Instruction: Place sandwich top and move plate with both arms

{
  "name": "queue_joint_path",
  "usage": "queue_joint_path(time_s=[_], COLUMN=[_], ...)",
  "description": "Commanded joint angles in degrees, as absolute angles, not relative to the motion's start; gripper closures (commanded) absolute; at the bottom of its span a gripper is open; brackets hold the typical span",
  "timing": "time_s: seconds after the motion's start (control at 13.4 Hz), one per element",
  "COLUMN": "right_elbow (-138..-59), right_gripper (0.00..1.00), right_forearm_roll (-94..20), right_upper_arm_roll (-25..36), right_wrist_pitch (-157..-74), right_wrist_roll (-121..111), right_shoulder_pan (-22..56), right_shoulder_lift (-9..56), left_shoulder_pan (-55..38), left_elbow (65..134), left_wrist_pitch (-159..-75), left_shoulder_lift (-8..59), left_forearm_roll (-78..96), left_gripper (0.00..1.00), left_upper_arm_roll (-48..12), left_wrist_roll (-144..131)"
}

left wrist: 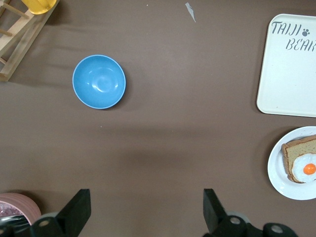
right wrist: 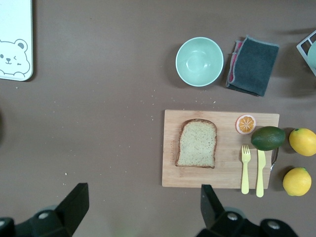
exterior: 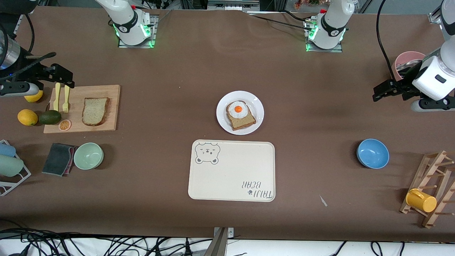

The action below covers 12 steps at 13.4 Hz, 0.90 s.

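1. Nothing was underway yet: the sandwich top (exterior: 95, 111) lay flat on the cutting board (exterior: 106, 93) toward the right arm's end of the table, untouched.
2. The plate (exterior: 256, 106) sat mid-table just beside the bear-print tray (exterior: 233, 171), farther from the front camera than it, carrying the egg-topped slice (exterior: 240, 115).
3. The right gripper (exterior: 68, 79) hovered over the board's edge, near the yellow fork (exterior: 65, 99), fingers spread wide and empty.
4. The left gripper (exterior: 377, 93) hung over bare table, well apart from the plate, fingers likewise spread with nothing between them; that arm waited.
5. My call: the first step was in hand, so the right gripper needed to come over the slice and descend.
6. The right wrist view showed the slice's (right wrist: 197, 143) rounded crust squarely from above; the left wrist view caught the blue bowl (left wrist: 99, 81) and the plate with its egg-topped slice.
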<state>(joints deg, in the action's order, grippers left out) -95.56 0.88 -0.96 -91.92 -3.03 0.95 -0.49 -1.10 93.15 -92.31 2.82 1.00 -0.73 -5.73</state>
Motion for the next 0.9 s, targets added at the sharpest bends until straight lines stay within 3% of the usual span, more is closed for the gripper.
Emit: queue_joint_path(time_s=[0.0, 0.52, 0.67, 0.82], right_elbow=[-95.6, -97.7, -101.0, -108.3], right_gripper=[0.00, 0.00, 0.00, 0.00], right_forearm_roll=[1.8, 4.1, 7.1, 10.3], right_upper_arm_roll=[-1.3, -1.7, -1.8, -1.8], right_wrist_pitch=[-91.9, -88.9, -91.6, -99.4], right_wrist_roll=[-3.3, -2.5, -2.3, -0.7], right_shoulder_pan=[0.7, 1.5, 1.8, 3.1], right_shoulder_lift=[-1.0, 1.8, 3.2, 2.6], left_shoulder_pan=[-1.3, -1.3, -1.4, -1.4], left_elbow=[91.8, 91.8, 91.1, 90.7], left_wrist_pitch=[-91.4, -91.4, -91.4, -91.3], left_shoulder_lift=[3.3, 3.4, 3.6, 4.0], left_forearm_roll=[-0.8, -0.8, -0.9, -0.8], left_gripper=[0.00, 0.00, 0.00, 0.00], left_upper_arm_roll=[-0.7, -0.7, -0.7, -0.7], left_wrist_roll=[-6.3, -6.3, -6.2, -6.2])
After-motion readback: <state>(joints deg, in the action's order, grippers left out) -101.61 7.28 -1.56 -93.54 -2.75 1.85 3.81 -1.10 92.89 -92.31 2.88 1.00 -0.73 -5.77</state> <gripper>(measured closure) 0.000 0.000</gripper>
